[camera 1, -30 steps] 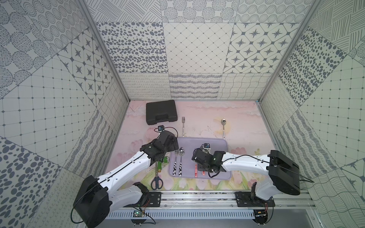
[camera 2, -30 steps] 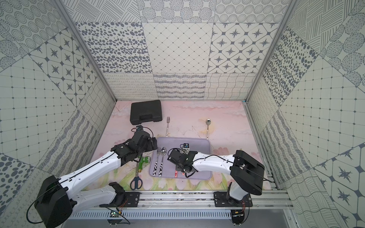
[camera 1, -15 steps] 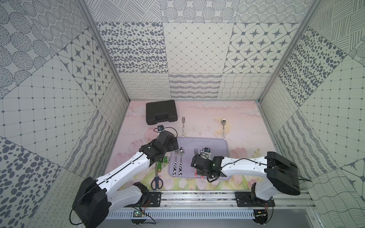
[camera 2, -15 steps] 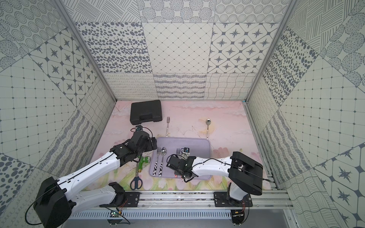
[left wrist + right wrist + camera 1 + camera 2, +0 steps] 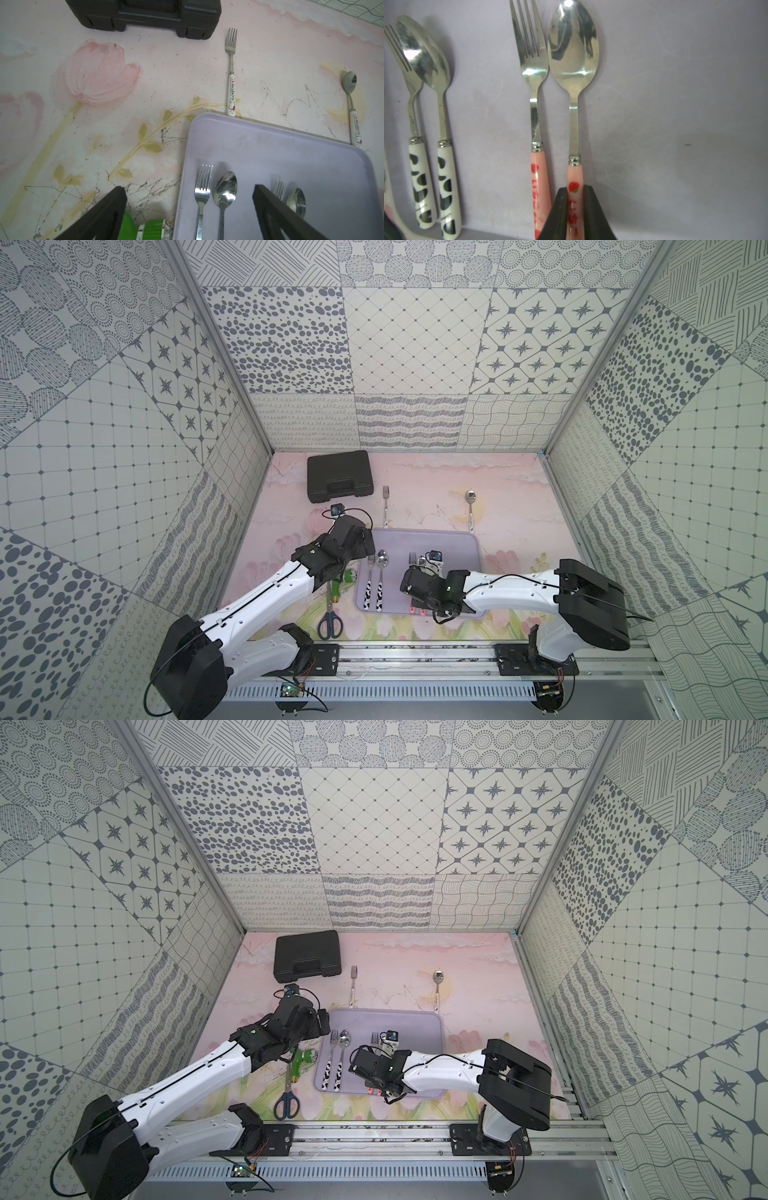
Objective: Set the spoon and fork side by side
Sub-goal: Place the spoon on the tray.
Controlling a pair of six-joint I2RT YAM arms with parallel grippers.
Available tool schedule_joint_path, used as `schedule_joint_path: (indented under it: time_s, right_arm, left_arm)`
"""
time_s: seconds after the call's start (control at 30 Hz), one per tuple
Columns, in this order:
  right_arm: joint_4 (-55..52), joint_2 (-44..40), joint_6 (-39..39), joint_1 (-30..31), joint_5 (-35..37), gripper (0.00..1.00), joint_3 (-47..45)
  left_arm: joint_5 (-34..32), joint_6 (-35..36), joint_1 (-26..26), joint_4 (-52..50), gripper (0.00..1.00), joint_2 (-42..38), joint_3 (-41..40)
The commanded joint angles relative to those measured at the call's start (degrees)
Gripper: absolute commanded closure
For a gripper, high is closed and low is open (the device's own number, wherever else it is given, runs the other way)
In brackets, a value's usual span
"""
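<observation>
A pink strawberry-handled spoon [image 5: 573,52] lies on the lilac tray [image 5: 457,543], close beside the matching pink-handled fork [image 5: 532,62], both heads pointing the same way. My right gripper [image 5: 575,191] is shut on the spoon's handle. In both top views the right wrist hides most of this pair; the fork's tines [image 5: 412,570] [image 5: 375,1039] and the handle ends show. My left gripper [image 5: 188,193] hangs open above the tray's left edge with nothing between its fingers [image 5: 116,203].
A cow-patterned fork [image 5: 413,116] and spoon [image 5: 440,104] lie together at the tray's left. Behind the tray are a white-handled fork [image 5: 385,506], a white-handled spoon [image 5: 470,510] and a black case [image 5: 338,475]. Scissors [image 5: 330,622] and a green object [image 5: 343,578] lie left of it.
My right gripper has drawn a little toward the table's front, still holding the spoon. The left arm has stayed put.
</observation>
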Motion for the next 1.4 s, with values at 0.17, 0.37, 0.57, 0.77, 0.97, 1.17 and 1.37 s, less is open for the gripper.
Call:
schedule_joint_path:
  time_s: [0.17, 0.37, 0.57, 0.77, 0.97, 1.17, 1.37]
  right_arm:
    - [-0.01, 3.72, -0.52, -1.03, -1.54, 0.9, -0.9]
    - [0.25, 4.01, -0.9, -1.22, -2.28, 0.9, -0.55]
    - [0.43, 4.75, -1.33, -0.61, -2.94, 0.9, 0.23]
    - [0.43, 3.91, -0.88, -0.7, -2.27, 0.88, -0.37]
    - [0.43, 3.57, -1.09, -0.78, -2.16, 0.8, -0.28]
    - [0.43, 1.37, -1.17, -0.87, -1.03, 0.7, -0.72]
    - [0.17, -1.36, -2.32, -1.14, 0.08, 0.66, -1.07]
  left_arm:
    - [-1.33, 0.01, 0.34, -0.09, 0.0, -0.25, -0.34]
    - [-1.42, 0.06, 0.26, -0.08, 0.0, -0.2, -0.34]
    - [-1.33, 0.04, 0.32, -0.03, 0.01, -0.18, -0.34]
    - [-1.33, 0.03, 0.31, -0.04, 0.01, -0.24, -0.34]
    - [-1.5, 0.01, 0.3, 0.0, 0.0, -0.25, -0.34]
    - [-1.75, 0.08, 0.33, -0.01, 0.0, -0.09, -0.34]
    - [-2.12, 0.1, 0.34, 0.0, 0.01, 0.25, -0.34]
